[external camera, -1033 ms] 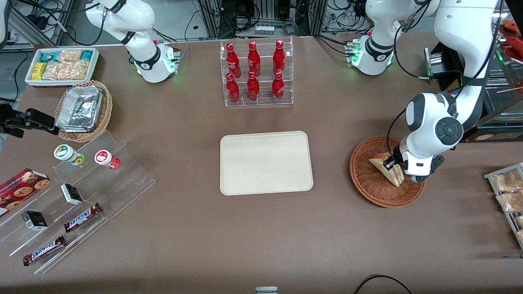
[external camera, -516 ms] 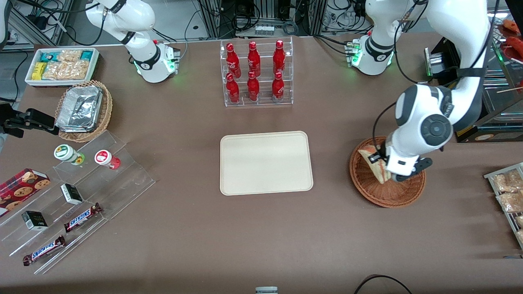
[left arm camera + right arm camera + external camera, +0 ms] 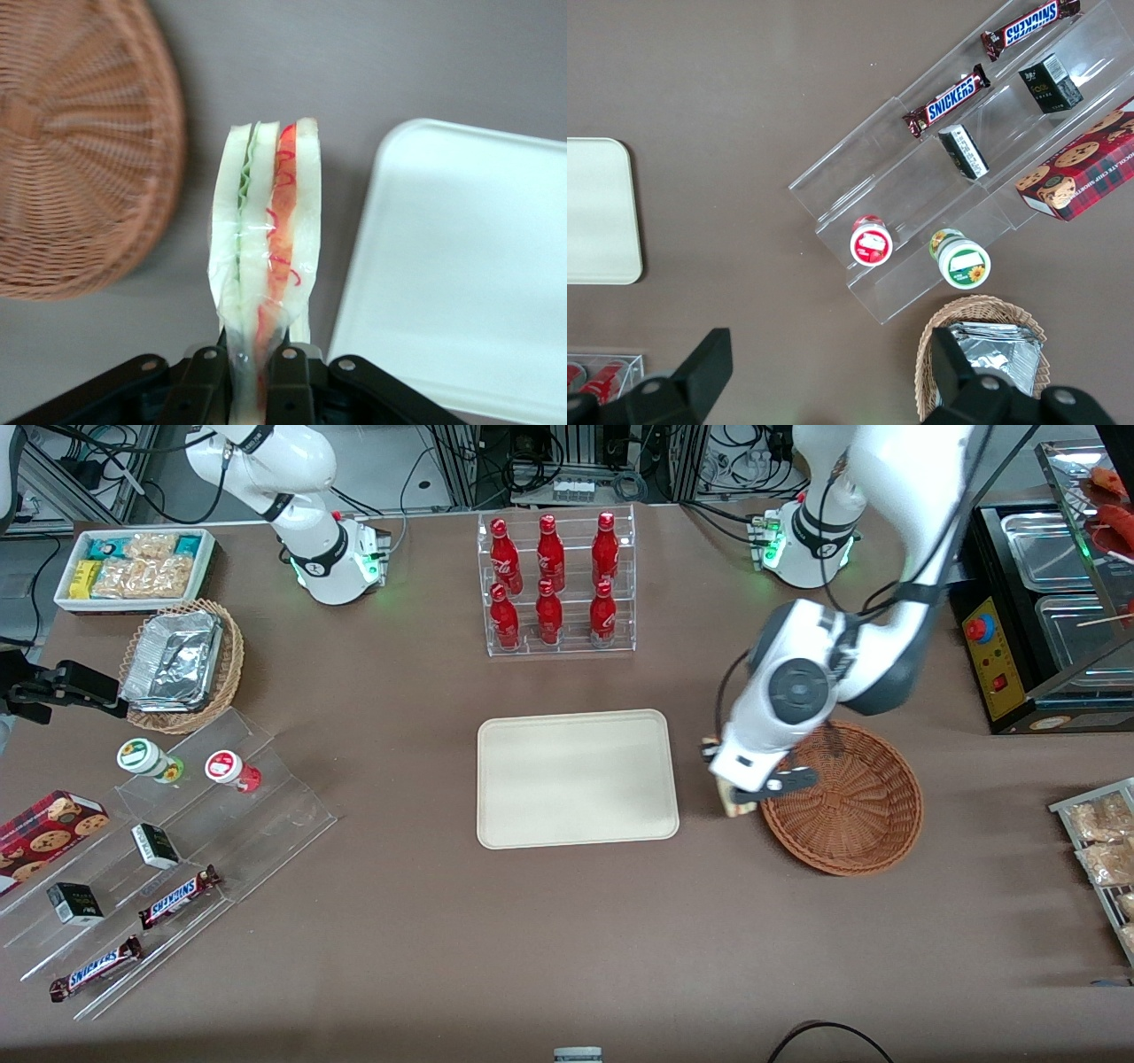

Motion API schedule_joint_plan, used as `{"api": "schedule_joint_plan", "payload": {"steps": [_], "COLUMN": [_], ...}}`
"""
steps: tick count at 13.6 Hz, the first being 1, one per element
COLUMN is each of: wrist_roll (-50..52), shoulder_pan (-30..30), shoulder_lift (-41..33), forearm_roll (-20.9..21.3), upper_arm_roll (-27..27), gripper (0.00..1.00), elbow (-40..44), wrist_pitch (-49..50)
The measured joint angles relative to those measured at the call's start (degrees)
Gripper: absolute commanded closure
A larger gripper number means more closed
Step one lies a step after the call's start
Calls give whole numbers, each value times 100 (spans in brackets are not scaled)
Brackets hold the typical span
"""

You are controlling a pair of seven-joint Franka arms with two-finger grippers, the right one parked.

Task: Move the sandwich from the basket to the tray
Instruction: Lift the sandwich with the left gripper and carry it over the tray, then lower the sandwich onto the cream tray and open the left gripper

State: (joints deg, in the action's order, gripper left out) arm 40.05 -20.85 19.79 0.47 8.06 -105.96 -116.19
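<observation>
The flat cream-beige rectangular tray (image 3: 578, 778) with its low raised rim lies bare at the middle of the brown table (image 3: 567, 921), and the round reddish-brown wicker basket (image 3: 846, 802) sits near it toward the working arm's end, now with nothing in it. Between the two, above the strip of table that parts them, hangs the left arm's gripper (image 3: 740, 795), its fingers (image 3: 288, 381) pinched tight on the upper end of the small plastic-wrapped wedge of white-bread sandwich (image 3: 266, 257). The sandwich stands on edge, its long axis running straight out from the fingertips, with the green layer on the basket's side and the red-orange layer on the tray's side. The relation that matters is that the tray's nearest rim lies just beside the sandwich, on the side away from the basket, so the carry likely needs only a short sideways travel toward the parked arm's end before lowering.
</observation>
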Motion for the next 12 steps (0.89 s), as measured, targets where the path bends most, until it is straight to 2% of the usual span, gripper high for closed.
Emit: {"api": "schedule_joint_plan", "payload": {"steps": [12], "wrist_roll": [638], "shoulder_pan": [-1610], "shoulder_lift": [1869], "forearm_roll": [-1], "upper_arm_roll": [3], "gripper": [100], "elbow": [2073], "wrist_pitch": [-7]}}
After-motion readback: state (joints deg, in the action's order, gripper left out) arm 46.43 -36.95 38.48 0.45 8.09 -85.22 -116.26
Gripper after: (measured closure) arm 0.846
